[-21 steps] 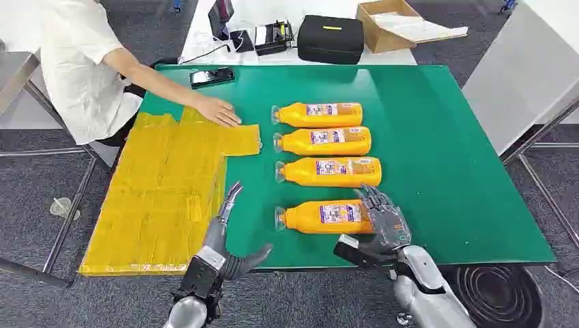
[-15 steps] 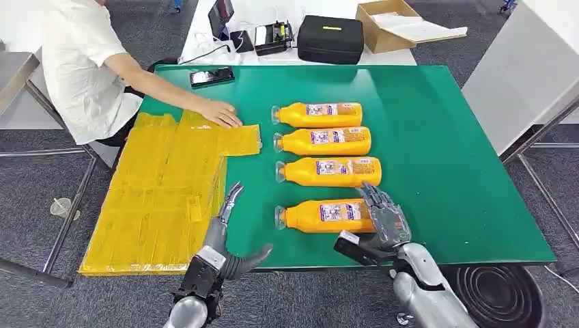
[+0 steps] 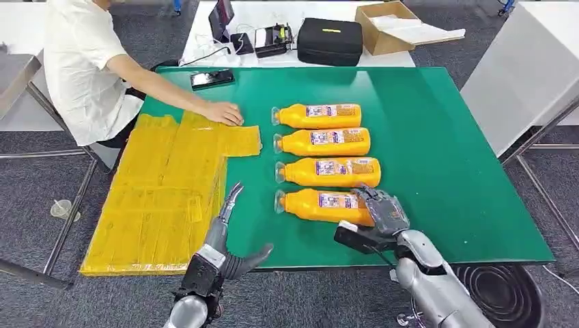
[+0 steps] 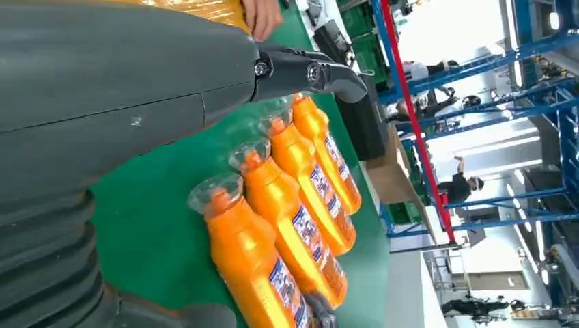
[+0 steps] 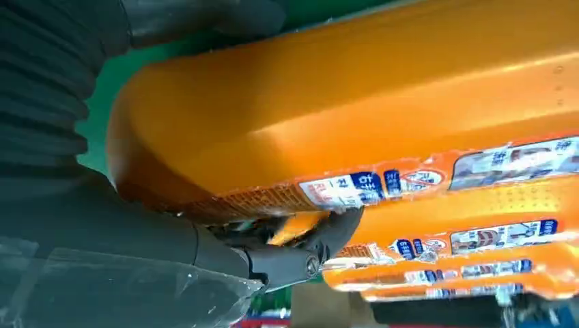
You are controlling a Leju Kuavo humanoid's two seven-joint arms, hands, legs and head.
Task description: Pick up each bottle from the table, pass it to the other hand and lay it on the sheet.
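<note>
The right hand grips the nearest bottle, three bottles just beyond; the left hand, fingers spread and holding nothing, waits beside the yellow sheet, which a person's hand touches.

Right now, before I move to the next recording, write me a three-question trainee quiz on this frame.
1. True or false: the right hand grips the base end of the nearest bottle.
2. How many orange bottles are on the green table?
3. Whose hand rests on the yellow sheet? A) the robot's left hand B) the person's hand C) nobody's

Key: 1 true; 2 four; 3 B.
</note>
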